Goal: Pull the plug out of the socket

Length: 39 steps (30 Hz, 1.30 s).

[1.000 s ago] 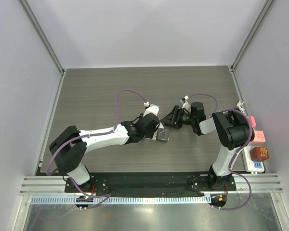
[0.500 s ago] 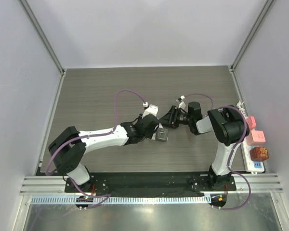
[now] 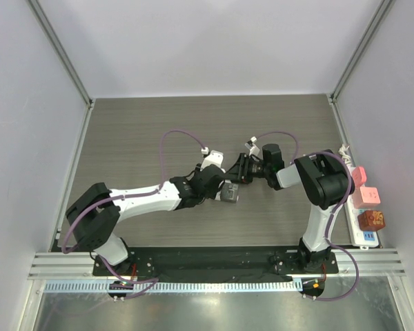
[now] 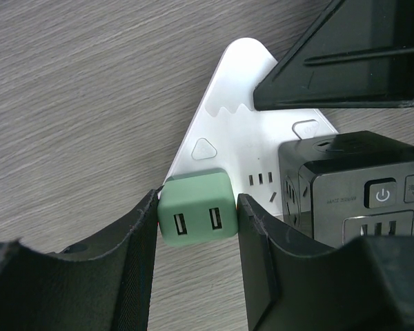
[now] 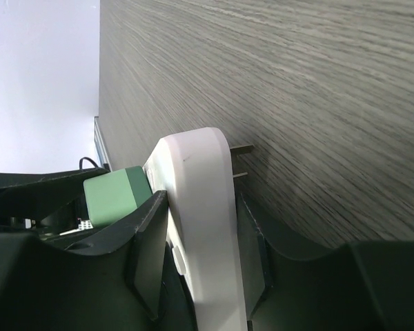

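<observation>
Left gripper (image 4: pixel 198 207): jaws closed on the plug (image 4: pixel 195 219), with one ribbed black pad flat against each side face. The plug is a small green block, matt, with rounded corners and two USB ports on its face. It sits fully seated at one corner of the socket (image 4: pixel 228 131); no gap shows at the joint.

Socket: white, smooth plastic, triangular with rounded corners, near mid-table. Whether it rests on the surface or is raised, I cannot tell.

Right gripper (image 5: pixel 199 200): jaws clamped across the socket's thickness, bearing on both broad faces. Two metal prongs (image 5: pixel 243 150) project from its back just past the fingers.

A glossy black cube (image 4: pixel 352 186) also occupies the socket, just beside the plug.

Table (image 4: pixel 76 103): grey wood-grain laminate.

Assessment: the step in hand is the separating pull. Draw the plug straight out along its pins, square to the socket face, with the right grip as anchor. Avoid twisting, since smooth plastic may slip in the pads. Keep the left finger clear of the cube.
</observation>
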Tool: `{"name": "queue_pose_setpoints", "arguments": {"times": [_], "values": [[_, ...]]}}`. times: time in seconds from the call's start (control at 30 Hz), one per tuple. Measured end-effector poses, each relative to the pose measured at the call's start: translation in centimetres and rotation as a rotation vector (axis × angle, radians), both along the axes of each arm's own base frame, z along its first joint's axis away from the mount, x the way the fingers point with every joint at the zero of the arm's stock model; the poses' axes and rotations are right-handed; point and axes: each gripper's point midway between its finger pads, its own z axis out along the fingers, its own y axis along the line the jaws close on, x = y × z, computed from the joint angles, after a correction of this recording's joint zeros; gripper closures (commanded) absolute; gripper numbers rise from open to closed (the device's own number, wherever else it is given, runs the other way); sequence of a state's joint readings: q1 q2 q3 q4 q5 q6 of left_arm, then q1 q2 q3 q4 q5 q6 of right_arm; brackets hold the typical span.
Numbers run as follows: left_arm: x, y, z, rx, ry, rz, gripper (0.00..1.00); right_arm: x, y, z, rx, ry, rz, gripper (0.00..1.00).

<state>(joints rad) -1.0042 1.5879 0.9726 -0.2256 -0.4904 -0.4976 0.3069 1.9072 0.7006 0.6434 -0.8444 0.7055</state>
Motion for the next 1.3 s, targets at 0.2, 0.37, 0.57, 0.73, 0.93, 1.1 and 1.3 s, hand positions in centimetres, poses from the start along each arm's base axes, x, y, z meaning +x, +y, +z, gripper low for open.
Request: {"name": "queue_pose_setpoints", "arguments": {"times": [0.2,0.37,0.57,0.73,0.93,1.1,1.3], "values": [[-0.1,0.5,0.0,-0.027,-0.016,0.020,1.00,-0.1,0.4,-0.1,0.008,0.002,0.018,0.99],[0.0,0.6,0.0,-0.038,-0.029,0.027,1.00,0.0,0.4,-0.1,0.008,0.000,0.019,0.99],[0.1,0.6,0.0,-0.057,-0.044,0.037,1.00,0.2,0.4,0.0,0.007,-0.022,0.012,0.99],[0.1,0.5,0.1,-0.088,-0.054,0.049,1.00,0.2,0.4,0.0,0.025,-0.049,0.005,0.99],[0.2,0.6,0.1,-0.106,-0.068,0.058,1.00,0.4,0.6,-0.1,0.054,-0.068,0.009,0.99],[-0.3,1.1,0.2,-0.134,-0.073,0.059,1.00,0.4,0.5,-0.1,0.036,-0.082,0.010,0.99],[-1.1,1.1,0.3,-0.136,-0.114,0.009,1.00,-0.1,0.2,0.0,-0.034,-0.103,0.006,0.99]]}}
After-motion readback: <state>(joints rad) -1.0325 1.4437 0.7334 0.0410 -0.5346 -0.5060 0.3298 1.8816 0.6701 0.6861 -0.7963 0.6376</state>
